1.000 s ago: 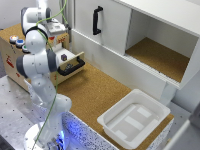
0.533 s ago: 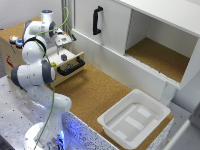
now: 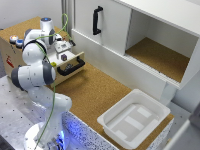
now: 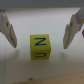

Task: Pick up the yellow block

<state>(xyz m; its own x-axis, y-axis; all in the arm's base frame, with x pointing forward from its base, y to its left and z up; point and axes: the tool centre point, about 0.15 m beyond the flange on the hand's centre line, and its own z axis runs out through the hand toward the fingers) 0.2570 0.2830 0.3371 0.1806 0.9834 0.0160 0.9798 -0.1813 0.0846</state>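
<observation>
The hand was seen open, fingers straddling the yellow block, roughly centred; an uneven closure could have pushed it aside.

You see a yellow block that looks smooth and a bit shiny, like painted wood or plastic. The counter looks rough, like cork. The white bin looks like smooth plastic. The cabinet is smooth and matt white, with a glossy black handle.
</observation>
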